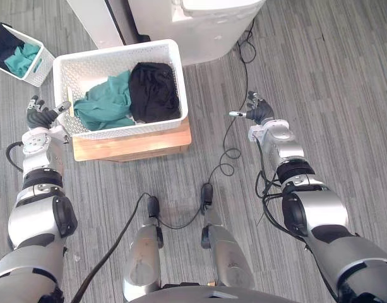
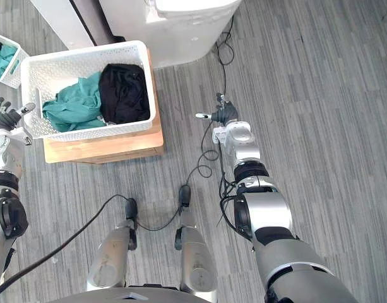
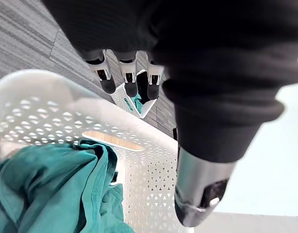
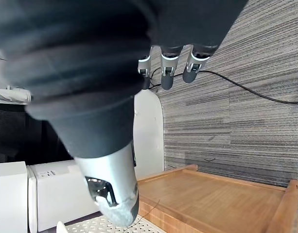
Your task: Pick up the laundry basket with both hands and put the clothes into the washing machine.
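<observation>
While I watch through the head camera, nearest on my left: the left hand (image 1: 39,117) sits just beside the left end of the laundry basket (image 1: 127,130). I cannot tell whether its thumb touches the rim.
Left hand state: wide and empty. Its wrist view shows the fingers (image 3: 131,80) straight, with the thumb standing apart from them.
Nearest on my right: the right hand (image 1: 259,113) is over the grey floor (image 1: 332,76), well apart from the basket's right end, thumb pointing toward it.
Right hand state: wide and empty. Its wrist view shows the fingers (image 4: 167,73) straight in a row.
Task's thing: the laundry basket is white and perforated. It lies between my hands, far nearer the left one.
Under it: the desk (image 1: 133,146) is low and wooden and stands on the floor. It juts out along the basket's near and right sides.
Clothes: a teal garment (image 1: 105,104) fills the basket's left half and a black garment (image 1: 154,91) the right half. The two touch.
Left wrist view adds: a close look at the teal garment heaped against the perforated wall, and the small basket (image 1: 36,68) past my fingertips.
Right wrist view adds: the desk's bare top and its raised lip.
Far left: the small basket is white, sits on the floor, and holds dark and teal cloth.
Farthest off: the washing machine (image 1: 212,25) is white and stands just behind the basket's far right corner. A white panel (image 1: 95,22) stands to its left.
In the way: the laundry basket stands between me and the machine.
</observation>
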Tool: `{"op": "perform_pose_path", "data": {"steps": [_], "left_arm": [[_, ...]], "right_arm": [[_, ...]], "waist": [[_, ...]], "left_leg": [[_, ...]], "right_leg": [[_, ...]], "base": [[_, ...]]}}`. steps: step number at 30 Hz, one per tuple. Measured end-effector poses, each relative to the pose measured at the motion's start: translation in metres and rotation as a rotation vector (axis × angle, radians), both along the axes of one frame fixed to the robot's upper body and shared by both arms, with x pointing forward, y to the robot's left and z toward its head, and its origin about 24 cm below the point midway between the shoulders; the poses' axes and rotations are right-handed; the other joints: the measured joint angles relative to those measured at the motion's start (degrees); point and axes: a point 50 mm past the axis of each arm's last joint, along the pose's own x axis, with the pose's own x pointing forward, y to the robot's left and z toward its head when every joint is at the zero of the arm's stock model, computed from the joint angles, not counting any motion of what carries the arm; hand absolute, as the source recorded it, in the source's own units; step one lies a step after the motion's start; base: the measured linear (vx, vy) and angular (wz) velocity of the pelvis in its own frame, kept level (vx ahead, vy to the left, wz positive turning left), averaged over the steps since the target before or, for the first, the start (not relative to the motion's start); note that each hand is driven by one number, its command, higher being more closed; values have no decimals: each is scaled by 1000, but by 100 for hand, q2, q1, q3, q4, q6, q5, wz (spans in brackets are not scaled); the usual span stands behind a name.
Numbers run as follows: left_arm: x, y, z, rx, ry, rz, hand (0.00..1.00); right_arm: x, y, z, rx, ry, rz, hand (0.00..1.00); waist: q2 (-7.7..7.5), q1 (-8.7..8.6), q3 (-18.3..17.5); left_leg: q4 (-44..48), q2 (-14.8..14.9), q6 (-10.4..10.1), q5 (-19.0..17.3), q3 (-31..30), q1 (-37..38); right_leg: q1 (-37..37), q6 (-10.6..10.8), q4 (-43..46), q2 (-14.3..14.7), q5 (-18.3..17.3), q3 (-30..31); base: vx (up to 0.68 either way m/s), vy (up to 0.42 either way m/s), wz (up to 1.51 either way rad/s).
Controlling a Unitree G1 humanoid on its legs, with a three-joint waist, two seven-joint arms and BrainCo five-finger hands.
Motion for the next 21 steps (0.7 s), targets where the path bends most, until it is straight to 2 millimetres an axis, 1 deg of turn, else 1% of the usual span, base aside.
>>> {"op": "perform_pose_path", "data": {"steps": [2, 4, 6, 7, 9, 10, 11, 15, 16, 17, 18, 19, 21], "left_arm": [[-1, 2, 5, -32, -45, 34, 0], [-2, 5, 10, -55, -71, 54, 0], [-2, 8, 19, -79, -112, 80, 0], [-1, 8, 22, -80, -121, 80, 0], [-2, 10, 32, -88, -172, 92, 0], [-2, 11, 35, -89, -181, 95, 0], [-2, 12, 39, -101, -197, 99, 0], [-3, 14, 43, -134, -225, 115, 0], [-3, 15, 44, -136, -234, 122, 0], [-3, 15, 44, -137, -234, 124, 0], [-4, 15, 45, -137, -236, 126, 0], [-4, 16, 47, -137, -247, 130, 0], [-4, 15, 47, -140, -245, 129, 0]], "right_arm": [[3, 4, 10, -1, -24, 8, 0], [3, 7, 19, -5, -56, 14, 0], [5, 13, 29, -22, -82, 27, 0], [6, 15, 33, -29, -92, 34, 0], [9, 31, 54, -66, -149, 82, 0], [10, 34, 59, -70, -161, 91, 0], [11, 41, 67, -87, -181, 110, 0], [10, 57, 81, -106, -230, 153, 0], [10, 63, 87, -126, -247, 169, 0], [10, 68, 93, -139, -261, 179, 0], [9, 71, 95, -147, -268, 187, 0], [8, 78, 101, -158, -296, 208, 0], [7, 82, 106, -160, -307, 218, 0]], "waist": [[0, 20, 0], [2, 21, 2], [2, 28, 2], [2, 29, 1], [2, 40, 2], [2, 46, 2], [2, 59, 2], [3, 37, 1], [3, 30, 1], [3, 37, 1], [3, 38, 1], [3, 35, 1], [3, 30, 1]], "left_leg": [[293, 150, -28, -167, 116, -220], [468, 229, -45, -250, 177, -349], [686, 352, -44, -351, 264, -507], [714, 368, -45, -361, 279, -547], [859, 444, -42, -414, 363, -754], [891, 463, -39, -428, 380, -799], [970, 500, -37, -447, 405, -896], [1053, 622, -35, -460, 483, -1025], [1079, 648, -35, -460, 521, -1084], [1086, 687, -34, -456, 590, -1124], [1097, 731, -40, -450, 639, -1141], [1101, 775, -54, -425, 654, -1201], [1072, 775, -76, -391, 662, -1219]], "right_leg": [[-117, 22, 0, 87, 38, 58], [-178, 24, 1, 127, 45, 74], [-253, 39, 1, 192, 65, 80], [-282, 33, 1, 198, 74, 83], [-461, 24, 1, 231, 152, 120], [-499, 27, 1, 241, 169, 122], [-567, 30, 1, 256, 190, 122], [-680, 8, 1, 315, 278, 138], [-741, -30, 1, 332, 309, 152], [-805, 8, 0, 344, 355, 167], [-828, 1, 0, 359, 376, 184], [-894, 1, 0, 388, 420, 216], [-932, 1, -1, 392, 420, 234]], "base": [[-2, -19, -21], [6, -14, -15], [1, -12, -9], [-9, -7, -8], [-18, -11, -13], [-18, -21, -15], [-8, -21, -11], [-4, -22, -4], [-6, -37, -10], [-5, -37, -12], [-1, -49, -11], [6, -42, -6], [19, -46, -2]]}}
